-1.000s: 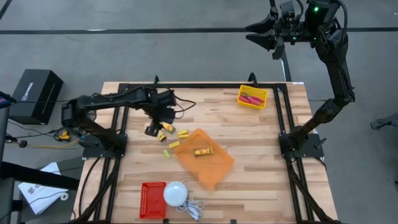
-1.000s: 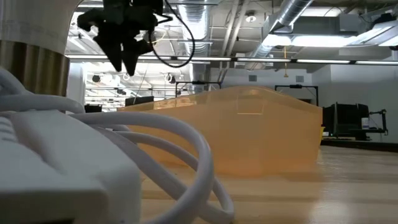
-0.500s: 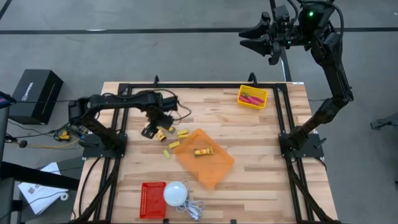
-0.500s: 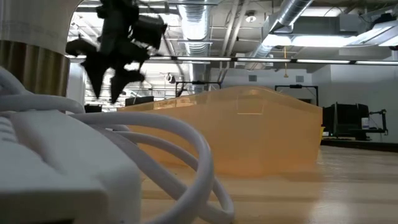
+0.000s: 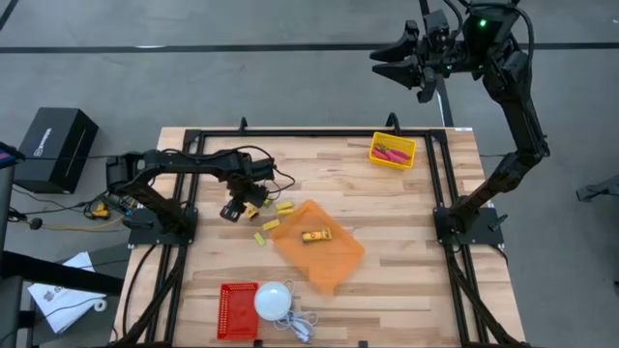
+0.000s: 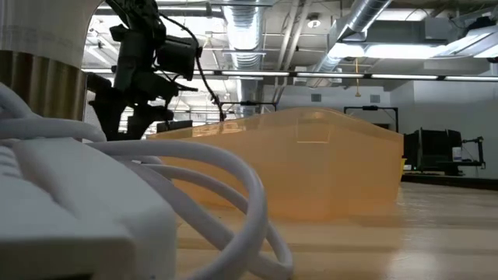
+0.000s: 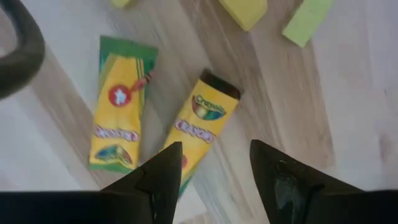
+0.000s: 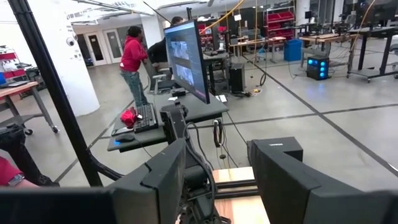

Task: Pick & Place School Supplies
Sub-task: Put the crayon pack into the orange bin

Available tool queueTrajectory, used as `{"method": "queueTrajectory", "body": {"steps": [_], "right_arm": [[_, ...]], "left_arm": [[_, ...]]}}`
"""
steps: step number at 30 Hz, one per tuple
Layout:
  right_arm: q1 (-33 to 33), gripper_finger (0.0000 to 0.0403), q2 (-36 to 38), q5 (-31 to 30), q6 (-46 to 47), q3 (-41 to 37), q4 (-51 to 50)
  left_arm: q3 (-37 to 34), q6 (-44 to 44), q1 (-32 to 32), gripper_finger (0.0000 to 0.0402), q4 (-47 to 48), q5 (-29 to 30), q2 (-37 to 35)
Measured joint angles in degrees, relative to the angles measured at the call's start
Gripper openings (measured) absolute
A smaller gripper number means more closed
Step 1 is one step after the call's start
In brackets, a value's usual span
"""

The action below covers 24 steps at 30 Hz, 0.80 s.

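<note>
Two crayon packets (image 7: pixel 205 121) lie flat on the table (image 5: pixel 406 222), just ahead of the left gripper (image 7: pixel 214 171), whose fingers are spread and empty. The right gripper (image 8: pixel 214 180), also spread, hangs high beyond the table's far edge.

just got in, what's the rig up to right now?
It is sorting school supplies. The left hand, open, hangs low over two crayon packets lying on the table beside small yellow blocks; nothing is gripped yet. A third packet lies in the orange tray, and the red-handled scissors sit in the yellow bin. The right hand waits open, raised beyond the table's far edge.
</note>
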State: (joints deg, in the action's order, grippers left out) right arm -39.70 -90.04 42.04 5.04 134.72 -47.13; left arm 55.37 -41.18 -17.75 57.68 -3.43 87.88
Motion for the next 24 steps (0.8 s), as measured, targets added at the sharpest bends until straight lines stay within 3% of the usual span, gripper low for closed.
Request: {"method": "queueTrajectory", "body": {"steps": [24], "right_arm": [[0.0, 0.0171, 0.0, 0.1, -0.5, 0.0, -0.5]], "left_arm": [[0.1, -6.6, 0.8, 0.0182, -5.4, 0.9, 11.3]]}}
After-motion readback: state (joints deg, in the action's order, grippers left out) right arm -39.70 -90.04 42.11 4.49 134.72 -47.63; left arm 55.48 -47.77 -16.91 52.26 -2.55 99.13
